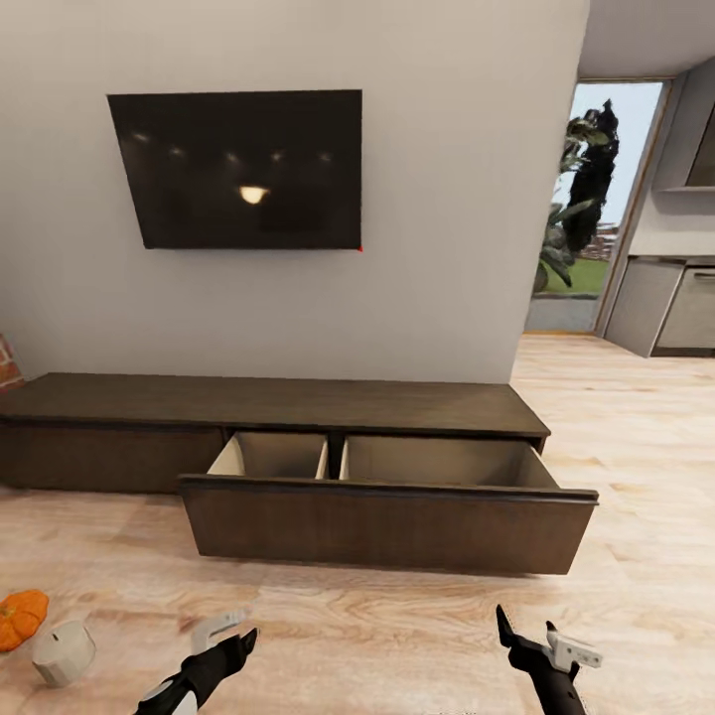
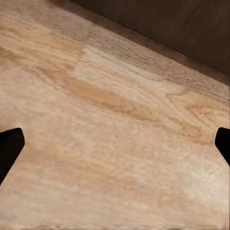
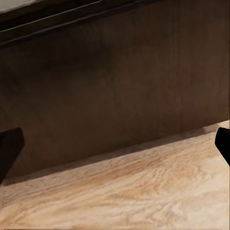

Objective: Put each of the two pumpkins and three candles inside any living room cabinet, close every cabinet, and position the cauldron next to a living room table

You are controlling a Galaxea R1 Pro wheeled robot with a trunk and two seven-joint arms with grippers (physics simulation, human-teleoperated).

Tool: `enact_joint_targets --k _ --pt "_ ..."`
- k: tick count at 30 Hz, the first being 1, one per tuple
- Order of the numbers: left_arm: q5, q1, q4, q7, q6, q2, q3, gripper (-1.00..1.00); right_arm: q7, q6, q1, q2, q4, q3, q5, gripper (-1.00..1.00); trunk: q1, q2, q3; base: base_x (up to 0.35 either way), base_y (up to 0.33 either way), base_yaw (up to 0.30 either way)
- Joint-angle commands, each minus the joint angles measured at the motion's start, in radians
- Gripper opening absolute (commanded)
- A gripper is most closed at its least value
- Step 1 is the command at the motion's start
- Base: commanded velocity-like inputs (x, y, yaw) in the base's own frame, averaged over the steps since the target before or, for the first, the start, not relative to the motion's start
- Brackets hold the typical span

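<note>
Both pairs of fingers are being held spread wide with nothing between them. In the head view the left gripper is being carried low over the wooden floor, and the right gripper is being carried at about the same height; neither is touching anything. In the left wrist view the dark fingertips are being shown at the two edges of the picture, with bare planks between them; in the right wrist view the fingertips are likewise wide apart, and the dark drawer front is being faced across a strip of floor.

Ahead of both grippers, the cabinet is being kept with its long drawer pulled out, so that the pale inside is being offered from above; this is judged to be why it is standing open, ready to be filled. No pumpkin or candle is being seen in the part of the drawer that shows.

Outward of the left gripper, near but apart, one pumpkin and one candle are lying on the floor, just beside each other; whether they are touching cannot be told. Since both grippers are being held empty and open, a pick-up of one of these two is judged to be the step in hand, and the left gripper is being favoured by its nearness.

Above the cabinet a dark screen is being shown on the wall.
</note>
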Motion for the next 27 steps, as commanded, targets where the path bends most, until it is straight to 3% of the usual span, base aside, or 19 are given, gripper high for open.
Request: enact_joint_targets --k 1,5,17,18,19,21,27 --pt "0.01 -0.001 0.0 0.0 -0.001 0.001 -0.008 1.0 0.01 -0.051 0.0 0.011 0.021 -0.007 -0.005 1.0 -0.001 0.0 0.003 -0.33 -0.05 0.277" --pt "0.01 -0.001 0.0 0.0 -0.001 0.0 -0.008 1.0 0.009 -0.098 0.0 0.02 0.043 -0.006 -0.005 1.0 -0.003 0.001 0.019 -0.268 -0.047 0.237" --pt "0.009 -0.001 0.001 0.0 -0.001 -0.001 -0.009 1.0 0.004 -0.116 0.0 0.037 0.051 -0.007 -0.007 1.0 -0.003 0.001 0.019 -0.024 -0.004 0.022" --pt "0.009 -0.001 0.023 0.0 -0.001 -0.003 -0.009 1.0 -0.106 -0.116 0.0 0.038 0.051 -0.005 -0.007 1.0 -0.003 0.001 0.019 0.0 0.0 0.218" --pt "0.009 -0.001 0.024 0.0 -0.001 -0.003 -0.009 1.0 -0.127 -0.116 0.0 0.038 0.051 -0.004 -0.007 1.0 -0.003 0.001 0.019 0.0 0.0 0.238" --pt "0.001 -0.001 0.026 0.0 -0.001 -0.003 -0.009 1.0 -0.157 -0.113 0.0 0.038 0.051 -0.003 -0.007 1.0 -0.003 0.001 0.019 0.0 0.0 0.261" --pt "-0.029 -0.001 0.033 -0.001 0.0 -0.005 -0.009 1.0 -0.165 -0.108 0.0 0.038 0.052 -0.003 -0.007 1.0 -0.003 0.001 0.019 0.0 0.0 0.275"
